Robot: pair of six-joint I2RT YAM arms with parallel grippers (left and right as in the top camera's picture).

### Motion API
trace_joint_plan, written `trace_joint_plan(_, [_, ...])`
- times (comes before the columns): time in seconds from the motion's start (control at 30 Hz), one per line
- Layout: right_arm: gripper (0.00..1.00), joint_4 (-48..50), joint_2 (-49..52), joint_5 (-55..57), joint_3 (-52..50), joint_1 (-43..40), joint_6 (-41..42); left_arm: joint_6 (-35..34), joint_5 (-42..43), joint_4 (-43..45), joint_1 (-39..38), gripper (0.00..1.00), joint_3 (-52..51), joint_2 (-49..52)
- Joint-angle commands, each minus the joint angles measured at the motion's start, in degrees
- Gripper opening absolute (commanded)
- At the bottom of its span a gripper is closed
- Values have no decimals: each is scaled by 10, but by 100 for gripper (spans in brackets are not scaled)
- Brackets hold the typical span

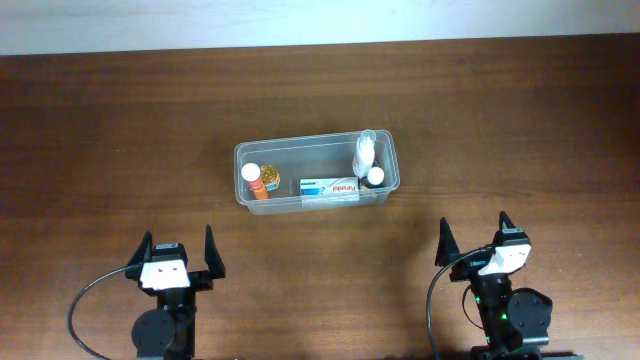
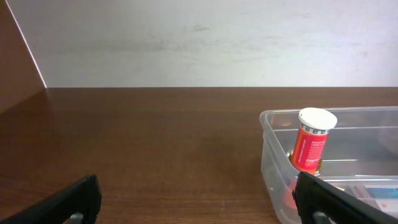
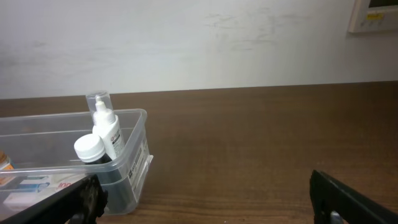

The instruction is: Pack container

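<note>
Your left claw: spread wide with nothing between its fingers, it sits over bare tabletop at the near left, well apart from the container.
Your right claw: opened just as wide and also empty, it sits at the near right, apart from the tub's right end.
Container: the clear plastic tub rests in the middle of the dark wooden tabletop. Its long side runs left to right, beyond both of your claws and touching neither.
Left end of the container: an orange bottle with a white cap stands upright near the near-left corner. A small gold-topped item sits just beside it, too small to identify.
Middle of the container: a white box with blue and red print lies flat along the near wall.
Right end of the container: a white spray bottle under a clear cap stands slightly tilted by the far-right corner. A dark bottle with a white cap is just beside it on the near side.
From your left wrist: the orange bottle shows through the tub's corner, to the right between the dark fingertips.
From your right wrist: the two right-end bottles show through the clear wall at the left of the view.
Backdrop: a pale wall rises behind the tabletop's far edge.
</note>
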Motion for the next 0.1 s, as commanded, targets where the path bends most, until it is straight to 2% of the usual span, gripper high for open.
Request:
trace_joint_plan(0.0, [98,-3,-5,5,-3,4,-2,11,6,2,3,99,-5,-5])
trace_joint_plan(0.07, [98,-3,-5,5,-3,4,-2,11,6,2,3,99,-5,-5])
